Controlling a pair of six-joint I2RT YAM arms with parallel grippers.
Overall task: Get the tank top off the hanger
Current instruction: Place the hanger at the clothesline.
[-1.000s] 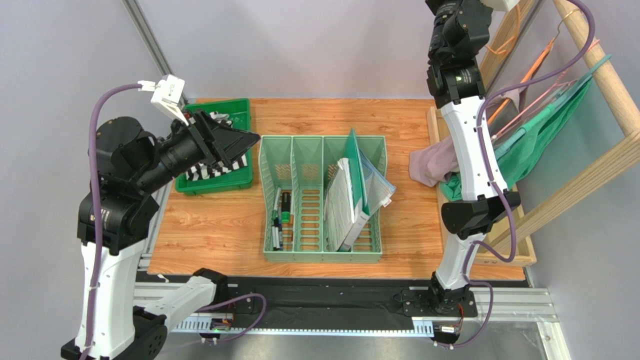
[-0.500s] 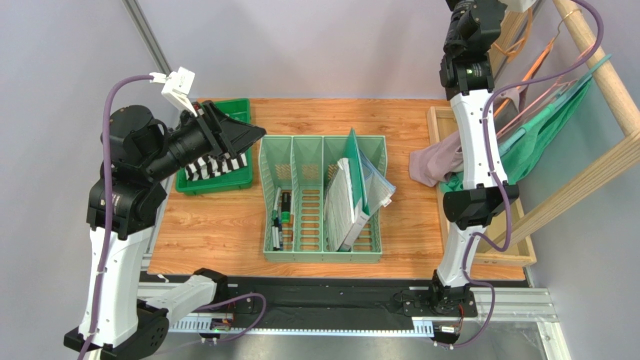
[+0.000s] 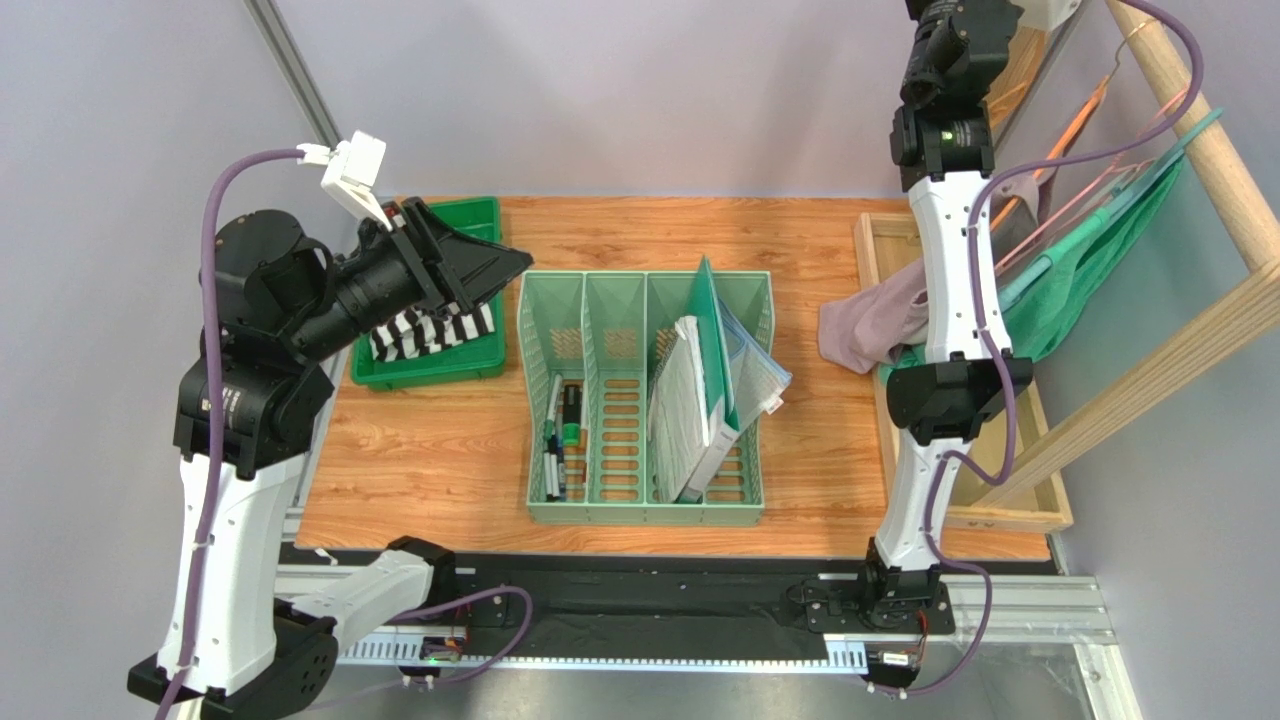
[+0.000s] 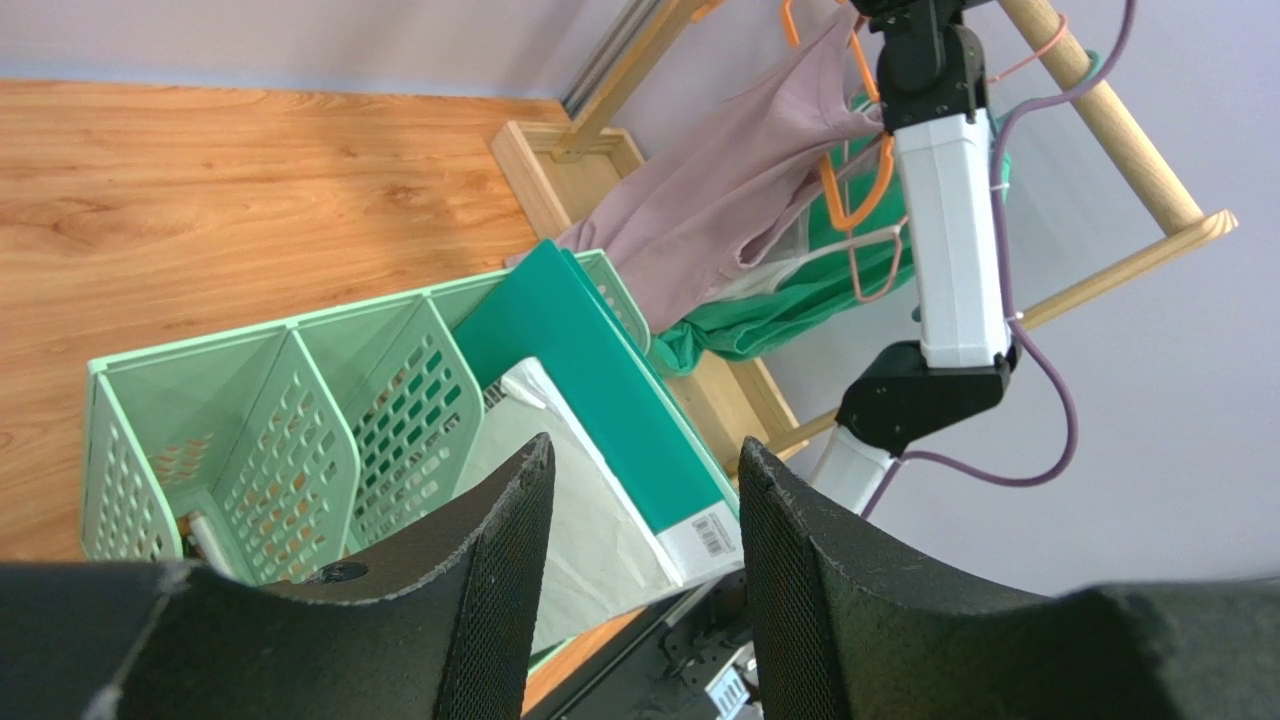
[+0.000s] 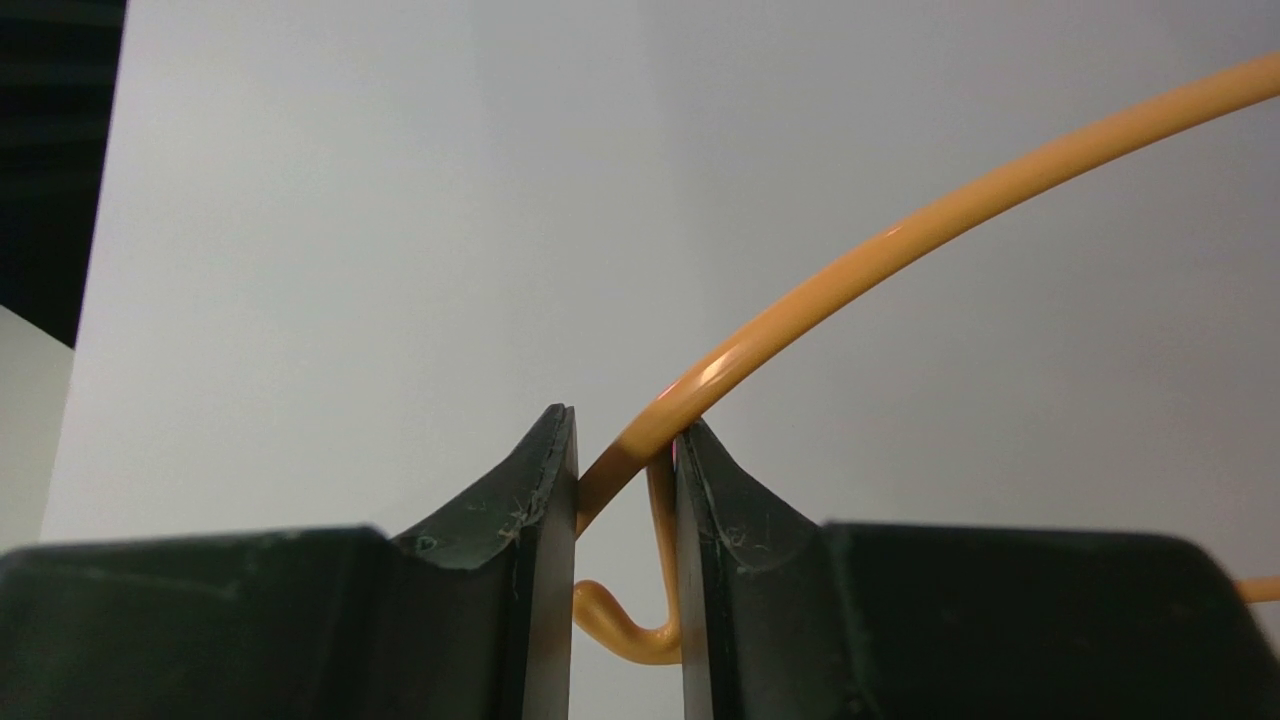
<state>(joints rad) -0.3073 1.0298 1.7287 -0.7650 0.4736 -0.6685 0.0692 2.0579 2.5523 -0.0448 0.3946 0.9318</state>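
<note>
A mauve tank top (image 3: 864, 323) hangs from an orange wire hanger (image 3: 1052, 143) at the right of the table, its lower part drooping beside the rack's base. In the left wrist view the tank top (image 4: 721, 195) drapes off the hanger (image 4: 842, 180) under the raised right arm. My right gripper (image 5: 624, 435) is shut on another orange hanger's wire (image 5: 902, 240), high up near the rack. My left gripper (image 3: 504, 270) hovers open over the table's left part, pointing toward the organizer; nothing sits between its fingers (image 4: 646, 458).
A wooden rack (image 3: 1202, 135) stands at the right with a green garment (image 3: 1082, 278) hanging on it. A green file organizer (image 3: 646, 398) with folders and pens fills the table's middle. A green tray (image 3: 466, 225) holding a striped item lies at the back left.
My right arm has sunk a little and swung slightly right with the other hanger in its grip. The left arm has shifted a little right; its jaws stay apart.
</note>
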